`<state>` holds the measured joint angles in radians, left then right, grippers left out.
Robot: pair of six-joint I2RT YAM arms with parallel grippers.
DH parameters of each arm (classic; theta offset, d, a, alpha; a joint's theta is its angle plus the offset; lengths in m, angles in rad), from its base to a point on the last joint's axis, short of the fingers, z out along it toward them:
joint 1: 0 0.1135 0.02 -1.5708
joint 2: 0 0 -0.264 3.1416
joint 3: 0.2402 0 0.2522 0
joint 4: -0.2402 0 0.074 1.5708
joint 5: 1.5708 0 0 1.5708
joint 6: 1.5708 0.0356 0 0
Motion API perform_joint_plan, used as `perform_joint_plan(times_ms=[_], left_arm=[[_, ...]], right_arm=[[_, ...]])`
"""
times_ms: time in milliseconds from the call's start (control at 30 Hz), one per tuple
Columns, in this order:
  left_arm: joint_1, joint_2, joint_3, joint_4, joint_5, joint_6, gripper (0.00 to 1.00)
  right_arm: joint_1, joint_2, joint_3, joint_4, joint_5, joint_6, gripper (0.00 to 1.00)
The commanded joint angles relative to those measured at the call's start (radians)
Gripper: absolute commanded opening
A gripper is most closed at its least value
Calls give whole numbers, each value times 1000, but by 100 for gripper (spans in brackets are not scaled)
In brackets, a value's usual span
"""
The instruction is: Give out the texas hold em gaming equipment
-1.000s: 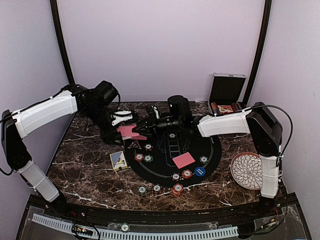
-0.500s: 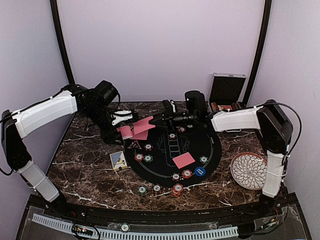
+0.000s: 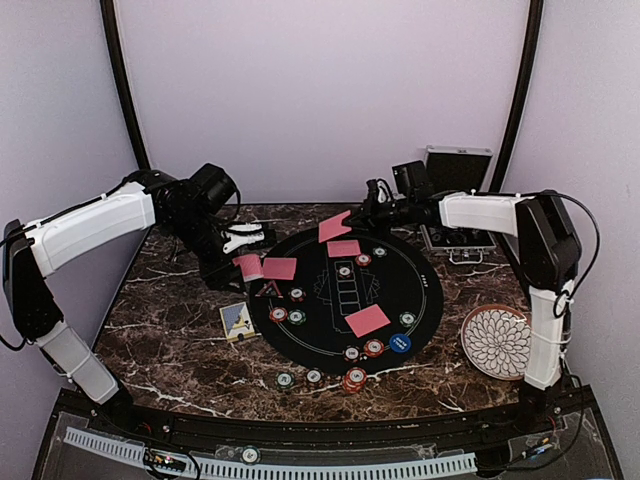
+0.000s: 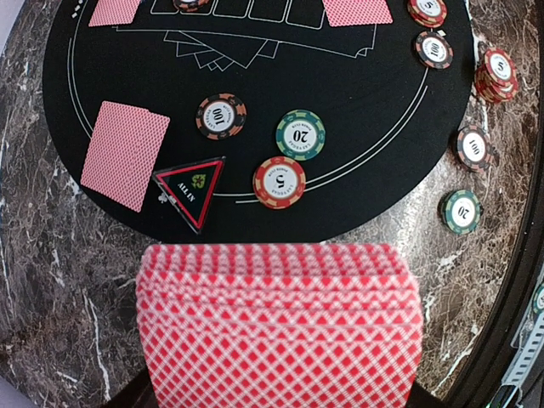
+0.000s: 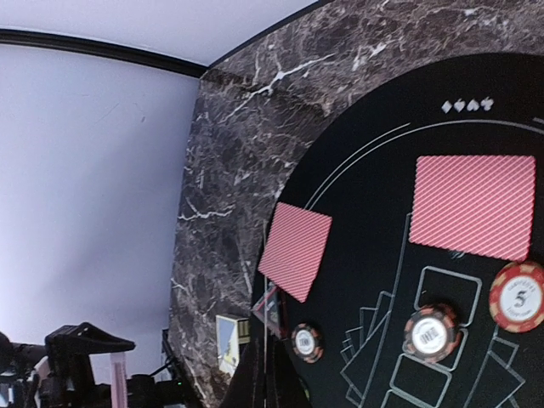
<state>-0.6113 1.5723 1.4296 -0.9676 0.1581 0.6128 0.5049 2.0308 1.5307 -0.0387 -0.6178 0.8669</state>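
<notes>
On round black mat [image 3: 425, 290], three flat red-backed cards [image 3: 367, 320], roughly nine striped disc chips [image 3: 373, 347], one triangular marker [image 4: 190, 189]; left gripper [image 3: 243, 252] clamps fanned deck [image 4: 279, 323], right gripper [image 3: 364, 214] pinches one card [image 3: 335, 226] over mat's far edge

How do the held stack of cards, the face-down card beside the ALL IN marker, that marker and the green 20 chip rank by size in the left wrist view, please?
1. stack of cards, though nearest the camera.
2. face-down card.
3. ALL IN marker and green 20 chip: too alike to rank.
</notes>
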Motion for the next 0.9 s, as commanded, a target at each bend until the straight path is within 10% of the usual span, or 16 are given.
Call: perform_joint_plan(times_ms=[0,500,867], left_arm=[[3,-38,-8,-13,2,3,0],[2,-47,5,-36,21,9,0],[3,-46,2,-34,15,11,0]], right_arm=[[-24,102,132,-154,99,-124,2],[-64,381,435,-328,108,-193,11],[-100,445,520,-394,103,-234,36]])
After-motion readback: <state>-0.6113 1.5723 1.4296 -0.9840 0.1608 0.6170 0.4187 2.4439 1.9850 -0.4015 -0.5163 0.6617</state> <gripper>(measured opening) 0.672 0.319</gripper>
